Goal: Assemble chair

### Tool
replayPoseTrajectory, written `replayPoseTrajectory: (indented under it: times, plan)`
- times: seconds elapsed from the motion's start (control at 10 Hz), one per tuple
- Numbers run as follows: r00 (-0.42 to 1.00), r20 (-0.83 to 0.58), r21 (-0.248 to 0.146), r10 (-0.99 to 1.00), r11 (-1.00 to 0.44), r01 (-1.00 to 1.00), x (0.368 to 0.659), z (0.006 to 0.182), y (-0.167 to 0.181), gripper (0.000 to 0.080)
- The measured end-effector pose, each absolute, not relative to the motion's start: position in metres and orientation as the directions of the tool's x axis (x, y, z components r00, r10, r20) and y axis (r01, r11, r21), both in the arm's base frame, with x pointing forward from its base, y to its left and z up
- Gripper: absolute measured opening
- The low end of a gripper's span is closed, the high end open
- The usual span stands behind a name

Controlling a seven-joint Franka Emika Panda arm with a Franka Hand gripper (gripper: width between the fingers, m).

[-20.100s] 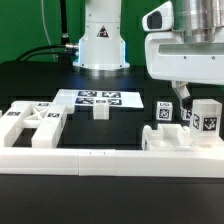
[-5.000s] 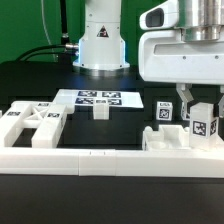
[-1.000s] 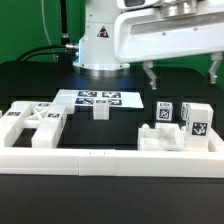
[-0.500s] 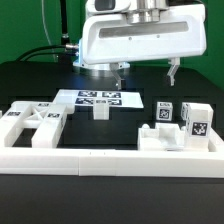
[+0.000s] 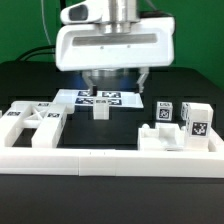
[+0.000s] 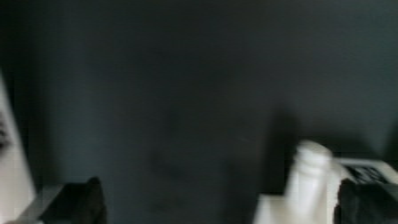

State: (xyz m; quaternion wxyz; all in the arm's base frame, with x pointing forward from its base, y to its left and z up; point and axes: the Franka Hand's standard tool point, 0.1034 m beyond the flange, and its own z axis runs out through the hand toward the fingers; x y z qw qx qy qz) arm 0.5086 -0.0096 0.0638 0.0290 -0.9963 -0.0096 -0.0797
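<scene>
The chair parts lie loose on the black table. A framed panel [image 5: 30, 122] lies at the exterior view's left. A short post [image 5: 100, 111] stands in the middle. Two tagged blocks [image 5: 165, 113] [image 5: 198, 119] and a blocky part [image 5: 165, 136] sit at the exterior view's right. My gripper [image 5: 114, 88] hangs open and empty above the marker board [image 5: 100, 98], just behind the short post. In the blurred wrist view the gripper [image 6: 222, 205] is wide open over dark table, with a white post [image 6: 311, 182] beside one dark fingertip [image 6: 368, 195].
A long low white border rail [image 5: 110, 157] runs along the table's front. The robot base [image 5: 100, 45] stands at the back behind the marker board. Green cloth hangs behind the table.
My gripper has swung from above the right-hand parts toward the exterior view's left, to the middle over the marker board. It stays open and empty. The blocky part at the right has shifted slightly left.
</scene>
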Motion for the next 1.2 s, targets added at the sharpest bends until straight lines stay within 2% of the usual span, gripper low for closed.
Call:
replayPoseTrajectory:
  times: [0.2, 0.5, 0.6, 0.8, 1.0, 1.2]
  plan:
    - [0.987, 0.159, -0.033, 0.020, -0.999, 0.025, 0.498, 0.054, -0.031, 0.0649]
    - [0.993, 0.117, -0.062, -0.002, -0.998, 0.006, 0.496, 0.053, -0.024, 0.0649]
    - [0.999, 0.033, -0.087, 0.014, -0.996, 0.016, 0.490, 0.050, -0.017, 0.0649]
    - [0.984, -0.144, -0.042, 0.106, -0.994, 0.101, 0.484, 0.050, -0.019, 0.0649]
    - [0.955, -0.261, -0.020, 0.144, -0.989, 0.144, 0.486, 0.053, -0.018, 0.0649]
    - [0.899, -0.412, -0.043, 0.149, -0.989, 0.144, 0.477, 0.052, -0.020, 0.0649]
